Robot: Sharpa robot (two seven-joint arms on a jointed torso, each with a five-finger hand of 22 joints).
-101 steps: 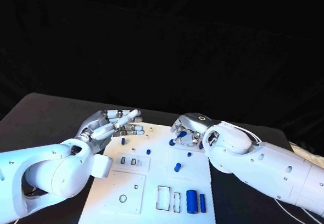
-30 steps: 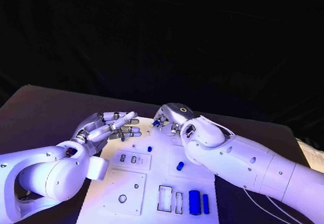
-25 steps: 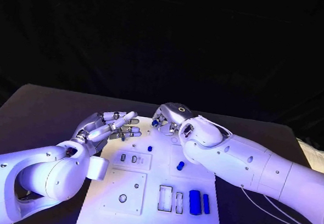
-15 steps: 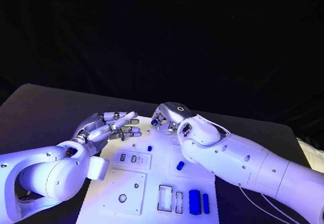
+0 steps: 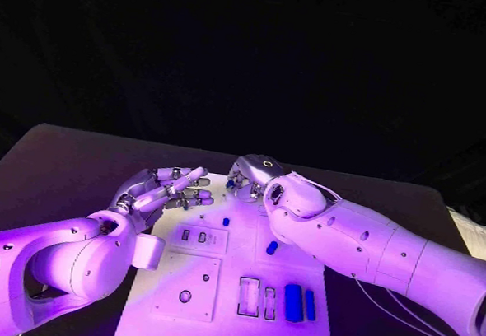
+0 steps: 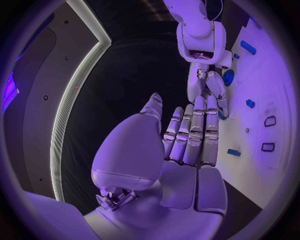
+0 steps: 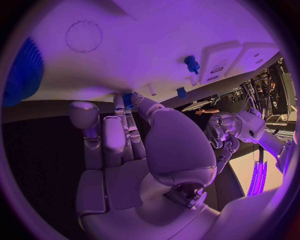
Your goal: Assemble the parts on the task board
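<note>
Up close, the white task board (image 5: 227,332) lies flat in the middle of the black bench (image 5: 64,163), carrying two blue cylinders (image 5: 299,303) lying flat near its right edge. The left hand (image 5: 166,192) hovers empty, fingers spread. The right hand (image 5: 247,181) pinches a small blue part (image 7: 128,99) over the board's far end.

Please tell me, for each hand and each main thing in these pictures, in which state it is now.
task board: lies flat.
left hand: holds nothing, fingers apart.
right hand: at the task board's far edge, seems to pinch a small blue part.
large blue cylinder: lies on the task board beside the slots.
rectangular slots: look empty.
</note>
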